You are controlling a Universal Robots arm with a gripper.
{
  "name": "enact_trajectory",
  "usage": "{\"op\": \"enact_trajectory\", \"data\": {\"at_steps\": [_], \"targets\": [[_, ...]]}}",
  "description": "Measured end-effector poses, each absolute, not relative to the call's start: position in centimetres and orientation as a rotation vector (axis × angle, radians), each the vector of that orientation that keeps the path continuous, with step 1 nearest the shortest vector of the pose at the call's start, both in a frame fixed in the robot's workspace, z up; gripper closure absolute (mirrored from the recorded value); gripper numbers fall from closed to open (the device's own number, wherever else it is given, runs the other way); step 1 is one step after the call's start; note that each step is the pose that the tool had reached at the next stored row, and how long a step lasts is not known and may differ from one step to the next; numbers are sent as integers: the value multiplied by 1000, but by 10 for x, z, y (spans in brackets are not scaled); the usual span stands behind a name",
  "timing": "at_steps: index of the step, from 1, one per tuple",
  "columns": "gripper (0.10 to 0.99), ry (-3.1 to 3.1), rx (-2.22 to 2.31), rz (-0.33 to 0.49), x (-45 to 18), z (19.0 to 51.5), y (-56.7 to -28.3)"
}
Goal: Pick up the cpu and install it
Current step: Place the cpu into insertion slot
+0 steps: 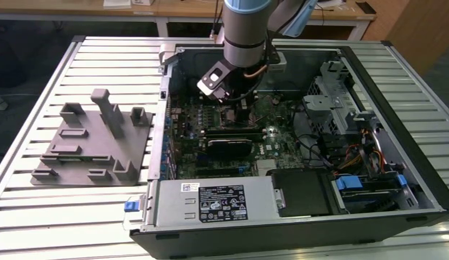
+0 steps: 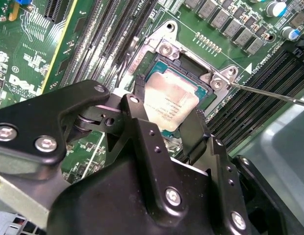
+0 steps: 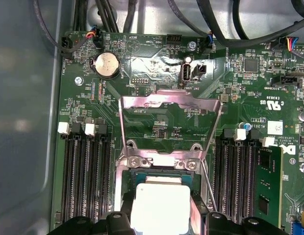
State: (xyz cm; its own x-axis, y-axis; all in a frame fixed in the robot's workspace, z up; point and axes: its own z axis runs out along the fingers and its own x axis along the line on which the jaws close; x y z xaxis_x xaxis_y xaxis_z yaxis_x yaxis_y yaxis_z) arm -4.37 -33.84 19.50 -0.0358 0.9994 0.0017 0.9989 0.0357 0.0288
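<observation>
The cpu is a flat square chip with a silvery-white top. My gripper is shut on it, one black finger at each of two opposite edges. The chip sits at the open socket of the green motherboard, and I cannot tell whether it rests in the socket or hovers just over it. In the first wrist view the cpu lies just below the raised metal load plate. In the exterior view my gripper reaches down into the open computer case.
A thin socket lever sticks out beside the socket. Memory slots flank it on both sides. A grey fixture with upright posts stands on the slatted table at the exterior view's left. Power supply and drive cage crowd the case.
</observation>
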Motion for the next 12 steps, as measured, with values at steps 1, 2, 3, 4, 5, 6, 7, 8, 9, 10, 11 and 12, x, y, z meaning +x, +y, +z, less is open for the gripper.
{"op": "enact_trajectory", "data": {"at_steps": [1, 2, 3, 4, 5, 6, 7, 8, 9, 10, 11, 12], "targets": [[557, 2247, 2168, 34, -44, 195, -339], [557, 2247, 2168, 33, -44, 194, -339], [557, 2247, 2168, 33, -43, 194, -339], [557, 2247, 2169, 34, -43, 194, -339], [557, 2247, 2169, 34, -43, 194, -339], [557, 2247, 2169, 35, -43, 194, -339], [557, 2248, 2169, 35, -43, 194, -339], [557, 2248, 2169, 35, -43, 194, -339], [557, 2248, 2169, 35, -43, 194, -339], [557, 2248, 2169, 35, -43, 194, -339], [557, 2248, 2169, 35, -43, 194, -339], [557, 2248, 2169, 35, -43, 194, -339]]}}
